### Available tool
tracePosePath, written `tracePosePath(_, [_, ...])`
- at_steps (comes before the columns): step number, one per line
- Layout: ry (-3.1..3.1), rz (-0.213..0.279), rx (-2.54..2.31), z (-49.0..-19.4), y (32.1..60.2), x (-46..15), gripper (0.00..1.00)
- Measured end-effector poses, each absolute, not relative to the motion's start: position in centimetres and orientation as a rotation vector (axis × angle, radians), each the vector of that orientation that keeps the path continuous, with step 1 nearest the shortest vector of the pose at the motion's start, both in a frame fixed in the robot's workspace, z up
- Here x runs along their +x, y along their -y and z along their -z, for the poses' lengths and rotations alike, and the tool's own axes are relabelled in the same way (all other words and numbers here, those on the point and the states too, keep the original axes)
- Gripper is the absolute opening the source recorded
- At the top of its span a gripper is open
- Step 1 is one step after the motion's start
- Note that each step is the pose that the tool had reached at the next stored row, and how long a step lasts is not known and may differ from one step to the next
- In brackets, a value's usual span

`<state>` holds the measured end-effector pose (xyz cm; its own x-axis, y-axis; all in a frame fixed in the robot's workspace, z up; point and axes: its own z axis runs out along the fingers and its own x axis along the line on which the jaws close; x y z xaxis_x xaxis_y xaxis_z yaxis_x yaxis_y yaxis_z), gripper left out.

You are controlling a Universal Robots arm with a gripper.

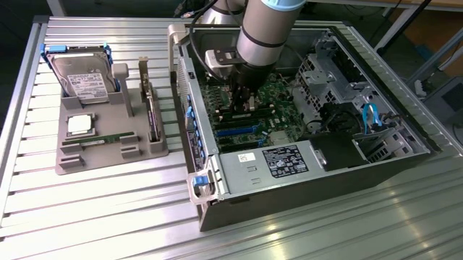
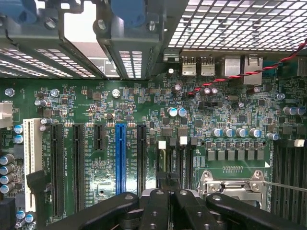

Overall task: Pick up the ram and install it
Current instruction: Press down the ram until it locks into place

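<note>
Hand (image 1: 242, 104) clenched, low over the motherboard (image 2: 144, 110) inside the case (image 1: 318, 162); your ram (image 2: 169, 160) sits directly beneath the fingertips, upright in its slot, likely being pressed to seat.

You had the arm reaching down into the open computer case (image 1: 239, 184), its gripper (image 1: 242, 102) closed just above the motherboard (image 1: 246, 122). On the grey tray (image 1: 101, 157) at the exterior view's left, one ram (image 1: 97, 140) stick lay below the processor (image 1: 79, 124) and hard drive (image 1: 85, 78).
</note>
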<state>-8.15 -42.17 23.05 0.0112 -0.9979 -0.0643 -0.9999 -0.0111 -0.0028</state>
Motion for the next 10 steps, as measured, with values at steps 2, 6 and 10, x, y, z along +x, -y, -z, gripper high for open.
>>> tracePosePath(2, [-2.175,-0.068,-2.200,-23.0,42.2,-8.1,0.10])
tracePosePath(6, [-2.175,-0.068,-2.200,-23.8,42.2,-8.1,0.10])
tracePosePath(10, [-2.175,-0.068,-2.200,-25.0,42.2,-8.1,0.10])
